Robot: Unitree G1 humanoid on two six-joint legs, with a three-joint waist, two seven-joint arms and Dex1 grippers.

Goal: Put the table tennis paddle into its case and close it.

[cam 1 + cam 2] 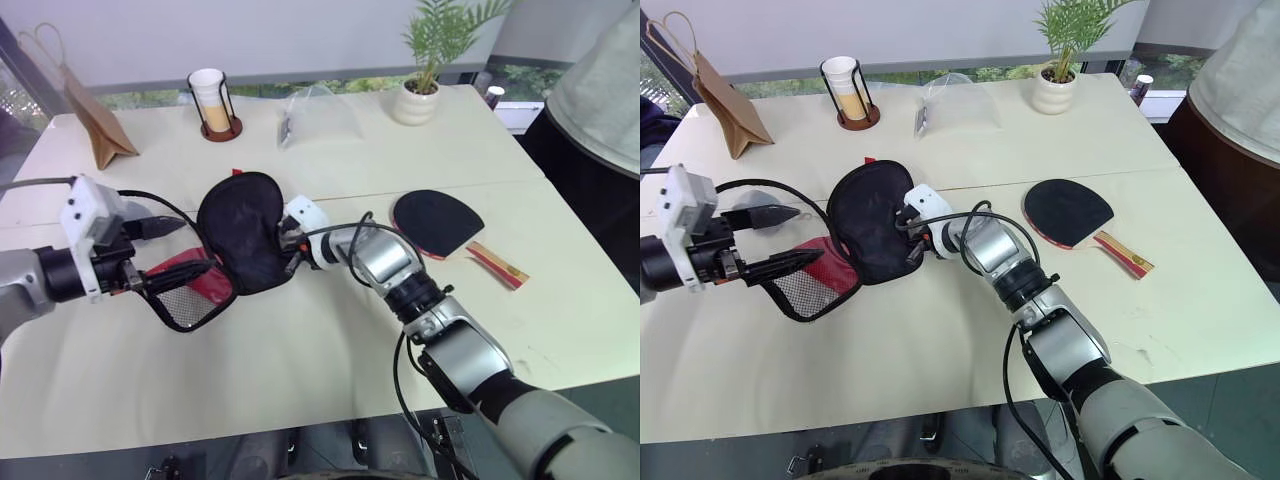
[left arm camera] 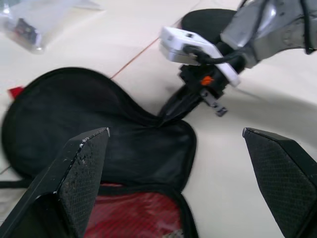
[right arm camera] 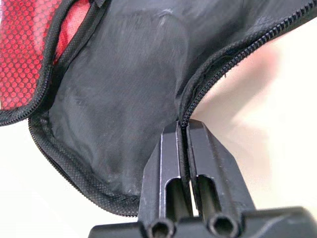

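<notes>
The black fabric case (image 1: 240, 235) lies unzipped at mid-table, one flap lifted so its dark inside shows, the red and mesh side (image 1: 190, 290) lying open to its left. My right gripper (image 3: 182, 125) is shut on the case's zipper edge (image 3: 208, 69) at the narrow handle end. My left gripper (image 2: 176, 130) hovers open just left of the case, one finger (image 2: 81, 168) on each side of the red panel, touching nothing. The table tennis paddle (image 1: 435, 218) lies flat on the table to the right of the case, black rubber up, with its wooden handle (image 1: 497, 264) pointing right.
Along the table's far edge stand a brown paper bag (image 1: 95, 125), a cup in a wire holder (image 1: 212, 100), a clear plastic bag (image 1: 320, 118) and a potted plant (image 1: 425, 80). A large dark object with a pale cover stands at the right side of the table.
</notes>
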